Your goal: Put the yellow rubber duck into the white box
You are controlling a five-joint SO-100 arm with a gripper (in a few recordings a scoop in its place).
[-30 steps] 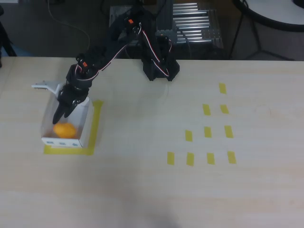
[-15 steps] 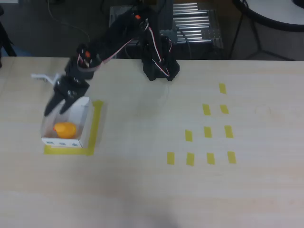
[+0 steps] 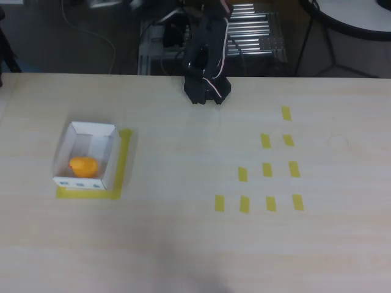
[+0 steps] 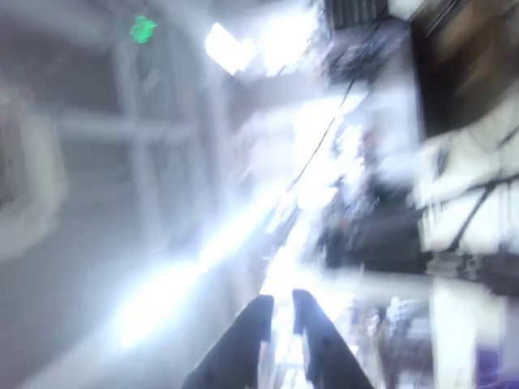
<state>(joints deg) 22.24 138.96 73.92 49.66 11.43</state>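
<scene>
The yellow rubber duck (image 3: 84,166) lies inside the white box (image 3: 89,132) on the worktop (image 3: 183,232), so the placing looks done, and in the blurred wrist view the gripper (image 4: 278,305) is empty with its fingers nearly together

Arm (image 3: 206,67) folded at its base, jaws near-closed.

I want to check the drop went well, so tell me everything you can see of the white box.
The white box is a small, open-topped rectangular tray, cardboard by its look, with low walls and three small marks on its near outer side. It sits flat on the pale table, partly bordered by yellow tape. The yellow rubber duck lies inside.
</scene>
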